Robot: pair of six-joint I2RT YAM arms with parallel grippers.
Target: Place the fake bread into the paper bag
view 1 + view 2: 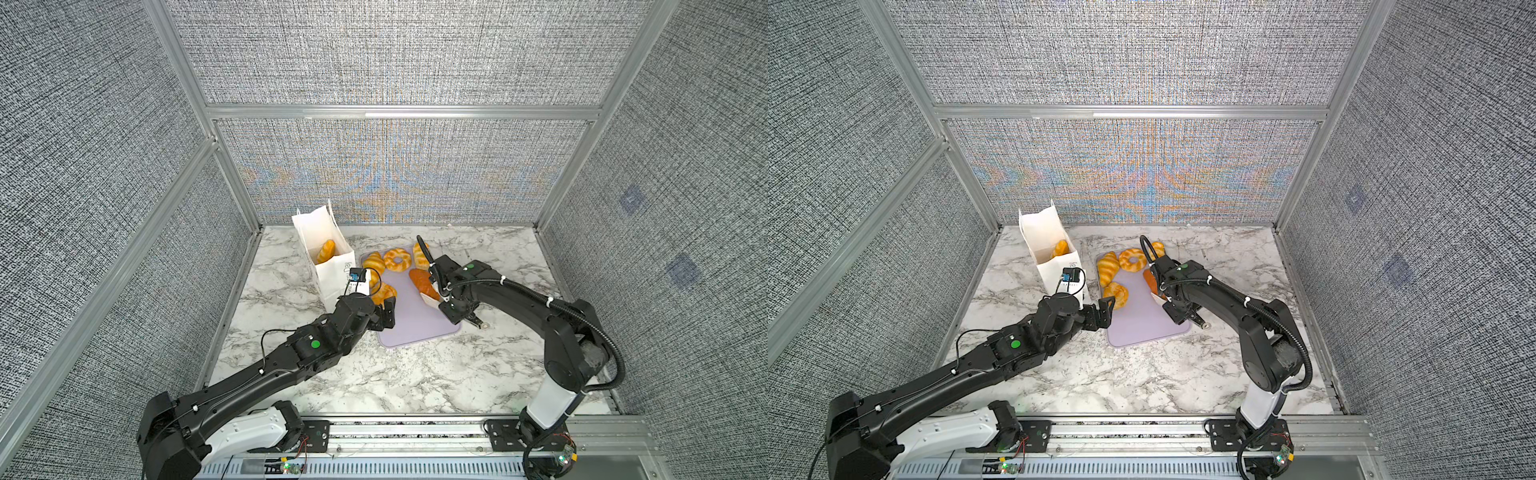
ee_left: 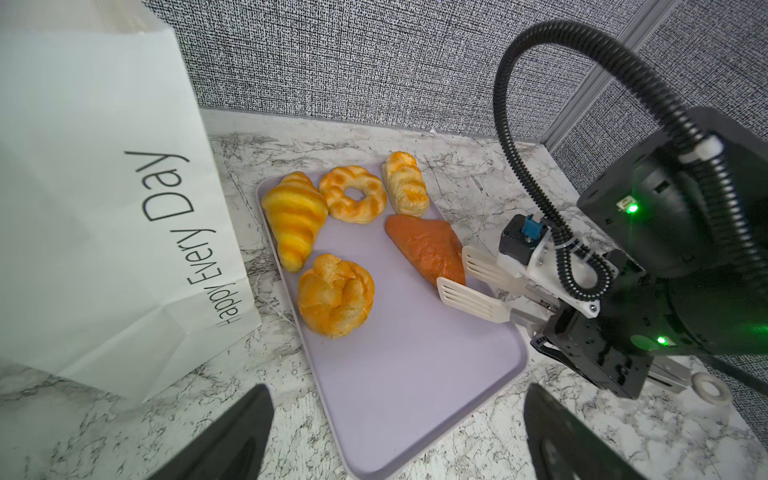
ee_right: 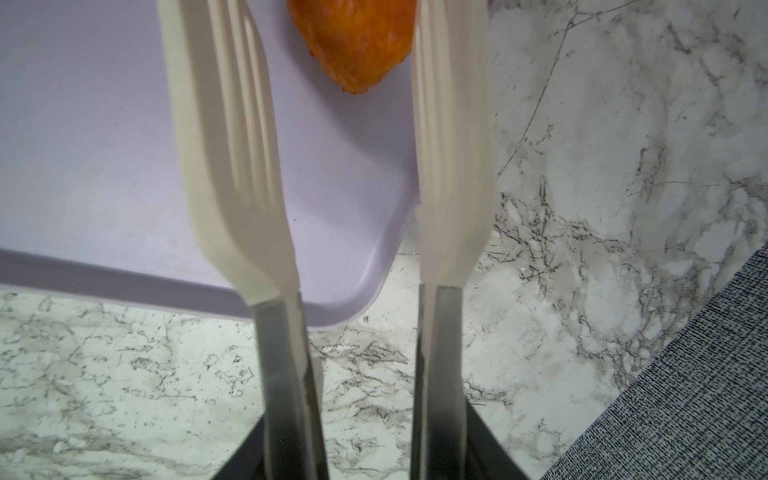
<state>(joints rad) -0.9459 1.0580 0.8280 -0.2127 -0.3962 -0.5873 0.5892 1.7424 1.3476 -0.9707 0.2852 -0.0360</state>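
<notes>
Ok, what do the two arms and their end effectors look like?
The left arm and right arm are black with a white base link, a green sticker near the wrist and white cable ties. A ribbed black hose loops over the right one. The left end effector has plain black fingers; the right end effector carries cream slotted blades on steel shanks.

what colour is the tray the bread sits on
Plain pale lavender; the tray shows best in the left wrist view.
</notes>
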